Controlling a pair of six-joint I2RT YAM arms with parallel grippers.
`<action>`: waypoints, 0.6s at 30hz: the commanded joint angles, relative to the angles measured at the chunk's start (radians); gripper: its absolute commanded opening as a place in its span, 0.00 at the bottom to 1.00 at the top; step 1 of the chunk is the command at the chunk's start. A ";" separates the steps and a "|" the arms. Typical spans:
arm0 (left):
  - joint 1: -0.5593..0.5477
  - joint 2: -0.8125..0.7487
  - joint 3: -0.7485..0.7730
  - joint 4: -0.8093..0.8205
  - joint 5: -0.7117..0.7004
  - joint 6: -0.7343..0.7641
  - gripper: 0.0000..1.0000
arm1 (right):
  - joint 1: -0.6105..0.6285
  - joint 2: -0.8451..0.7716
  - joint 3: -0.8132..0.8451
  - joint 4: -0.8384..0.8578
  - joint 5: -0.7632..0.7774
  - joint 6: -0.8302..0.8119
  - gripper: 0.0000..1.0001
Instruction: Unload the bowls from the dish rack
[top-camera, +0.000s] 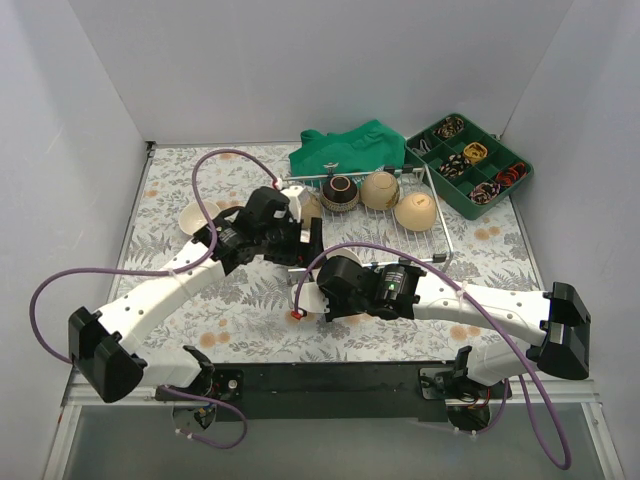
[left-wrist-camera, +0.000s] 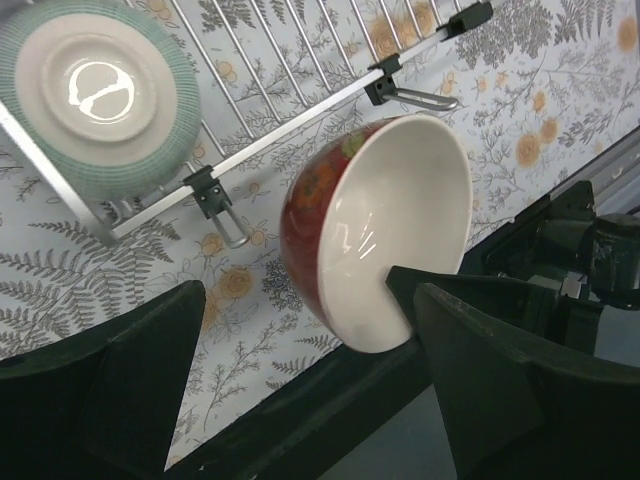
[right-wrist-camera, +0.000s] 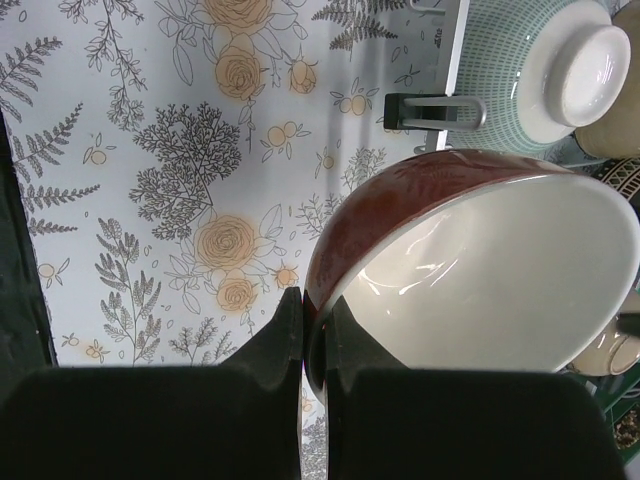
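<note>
A red bowl (left-wrist-camera: 400, 230), white inside, is seen tilted on its side over the floral surface (left-wrist-camera: 560, 130), just beside the dish rack (left-wrist-camera: 300, 130), with the left gripper (left-wrist-camera: 305, 300) spread wide. A green-patterned bowl (left-wrist-camera: 95, 95) is set upside down in the rack.

red bowl (right-wrist-camera: 470, 270): cut off right | teal bowl (left-wrist-camera: 95, 95): cropped top-left | tray (top-camera: 448, 195) contents: indistinct

The top camera hangs high behind the near edge, looking down across the whole floral-printed counter (top-camera: 250, 300). Both wrist cameras sit close and face downward; they share the glossy red bowl with a white inside (left-wrist-camera: 380, 230), the upturned teal-patterned bowl (left-wrist-camera: 95, 95) and the edge of the silver wire dish rack (left-wrist-camera: 290, 140).
</note>
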 joint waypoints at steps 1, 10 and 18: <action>-0.101 0.042 0.045 -0.021 -0.098 -0.032 0.84 | 0.008 -0.013 0.034 0.050 -0.008 -0.027 0.01; -0.187 0.144 0.051 -0.061 -0.273 -0.035 0.57 | 0.008 -0.010 0.027 0.053 -0.025 -0.018 0.01; -0.217 0.171 0.054 -0.047 -0.346 -0.033 0.00 | 0.010 0.000 0.018 0.053 -0.025 -0.008 0.01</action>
